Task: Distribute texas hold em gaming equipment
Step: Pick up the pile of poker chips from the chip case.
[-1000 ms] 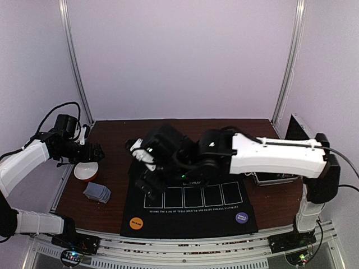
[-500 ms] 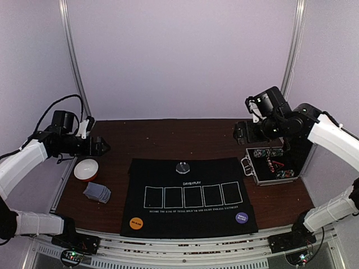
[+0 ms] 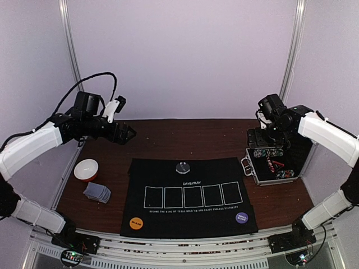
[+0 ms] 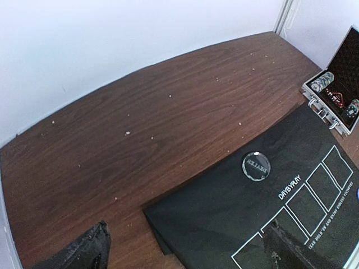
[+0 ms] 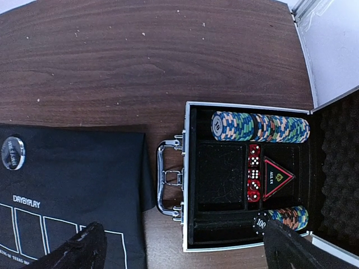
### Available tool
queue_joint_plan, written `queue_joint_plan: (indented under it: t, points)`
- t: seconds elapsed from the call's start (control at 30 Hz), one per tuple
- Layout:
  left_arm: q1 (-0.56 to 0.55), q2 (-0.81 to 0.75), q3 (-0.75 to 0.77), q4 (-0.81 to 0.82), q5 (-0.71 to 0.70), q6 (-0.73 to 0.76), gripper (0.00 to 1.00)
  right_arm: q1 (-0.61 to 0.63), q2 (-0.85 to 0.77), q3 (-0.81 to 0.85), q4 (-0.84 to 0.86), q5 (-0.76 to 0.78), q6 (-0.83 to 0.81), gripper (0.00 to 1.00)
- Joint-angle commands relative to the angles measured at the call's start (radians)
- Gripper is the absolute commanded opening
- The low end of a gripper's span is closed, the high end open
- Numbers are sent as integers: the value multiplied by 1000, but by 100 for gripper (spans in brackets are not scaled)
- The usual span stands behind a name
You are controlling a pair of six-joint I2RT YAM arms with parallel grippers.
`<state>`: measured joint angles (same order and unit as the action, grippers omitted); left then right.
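A clear round dealer disc (image 4: 256, 166), glassy and printed with the word DEALER, lies flat at the far edge of a black fabric mat (image 3: 151, 174) marked with five white card outlines in a row. On the mat's near edge sit a flat orange blind disc (image 3: 135, 223) at the left corner and a flat purple blind disc (image 3: 242, 217) at the right corner. A loose stack of blue-grey-backed playing cards (image 3: 97, 192) rests on the dark brown wooden table (image 3: 168, 137) just left of the mat. Beyond it is what looks like a red bowl with a white inside (image 3: 86, 168), though the view is too coarse to be sure.

To the right of the mat, a silver metal case (image 5: 185, 120) stands open, its lid lined with dark ridged foam. In its black tray a long row of striped chips (image 5: 259, 127) lies on its side along the far wall and a shorter row of striped chips (image 5: 287, 217) along the near wall. Between them is a column of red dice (image 5: 253, 174) beside a black triangular marker (image 5: 277, 176).

The left gripper (image 3: 125, 134) hangs above the far left of the table, its fingers spread wide and holding nothing. The right gripper (image 3: 262, 139) hovers over the case's far end, its fingers likewise wide apart and empty.
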<state>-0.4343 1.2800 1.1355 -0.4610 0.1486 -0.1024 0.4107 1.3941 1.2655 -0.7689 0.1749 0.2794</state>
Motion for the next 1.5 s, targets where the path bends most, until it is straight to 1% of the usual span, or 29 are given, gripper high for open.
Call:
queue_joint_plan:
  t: [0.0, 0.07, 0.13, 0.27, 0.33, 0.43, 0.57, 0.67, 0.83, 0.9, 0.97, 1.07, 1.27, 1.47]
  points:
    - [-23, 73, 62, 52, -116, 46, 98, -24, 60, 23, -25, 22, -61, 99]
    - [-24, 82, 29, 91, -137, 41, 98, -38, 84, 17, 3, 20, -83, 97]
    - [-24, 73, -18, 145, -158, 34, 98, -64, 120, 16, 35, 18, -107, 92]
    - [-24, 61, -82, 222, -185, 31, 98, -122, 242, 69, 46, 38, -141, 75]
    - [-24, 66, -90, 236, -187, 38, 98, -143, 304, 103, 44, 43, -152, 71]
    - [-24, 88, -89, 238, -201, 50, 98, -156, 391, 140, 49, 71, -158, 69]
    - [-24, 119, -86, 237, -203, 59, 98, -173, 451, 169, 74, 81, -162, 66]
    - [-23, 129, -89, 238, -205, 62, 98, -174, 492, 200, 48, 93, -160, 65]
    - [-24, 132, -95, 208, -242, 58, 98, -174, 496, 186, 54, 101, -159, 64]
    - [-23, 140, -78, 140, -283, 0, 98, -174, 496, 185, 50, 114, -164, 64]
    - [-24, 147, -80, 90, -286, -29, 98, -174, 497, 180, 55, 128, -173, 64]
    - [-23, 144, -115, 91, -292, -38, 98, -176, 506, 177, 76, 135, -185, 63]
    - [-23, 148, -112, 98, -306, -26, 98, -177, 573, 215, 68, 173, -211, 58]
    - [-23, 155, -100, 96, -319, -10, 98, -177, 626, 245, 54, 159, -209, 49]
